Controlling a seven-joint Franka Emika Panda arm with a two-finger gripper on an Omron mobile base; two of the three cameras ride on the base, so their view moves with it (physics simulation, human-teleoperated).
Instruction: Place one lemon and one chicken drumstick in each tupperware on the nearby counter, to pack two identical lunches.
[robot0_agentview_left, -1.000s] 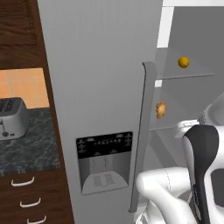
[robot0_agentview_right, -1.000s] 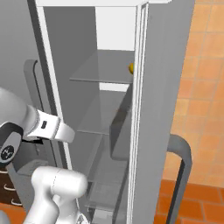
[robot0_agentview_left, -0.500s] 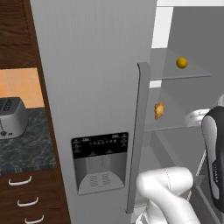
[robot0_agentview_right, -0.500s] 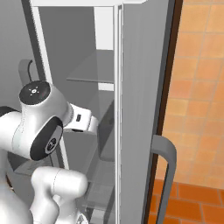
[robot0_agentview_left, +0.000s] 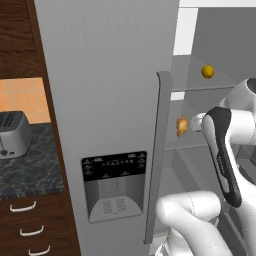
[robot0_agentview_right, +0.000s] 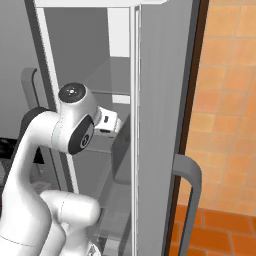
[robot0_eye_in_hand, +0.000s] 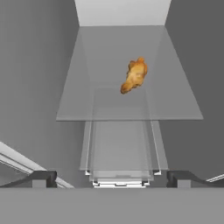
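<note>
Chicken drumstick (robot0_eye_in_hand: 134, 76) lies on a glass fridge shelf (robot0_eye_in_hand: 175, 100), lemon (robot0_agentview_left: 207, 71) on the shelf above; jaws (robot0_eye_in_hand: 112, 178) gape wide, empty, short of the drumstick.

Your left base view faces the fridge (robot0_agentview_left: 107, 100) door closely from behind-left; the right base view looks into its open compartment; your hand view shares those glass shelves (robot0_eye_in_hand: 131, 100), nearer.

A home kitchen.
You face a grey fridge (robot0_agentview_left: 110, 100) with a dispenser panel (robot0_agentview_left: 115, 185), beside a speckled stone counter (robot0_agentview_left: 30, 165) bearing a toaster (robot0_agentview_left: 14, 134), above wooden drawers (robot0_agentview_left: 35, 227); orange floor tiles (robot0_agentview_right: 225, 230) lie alongside.
</note>
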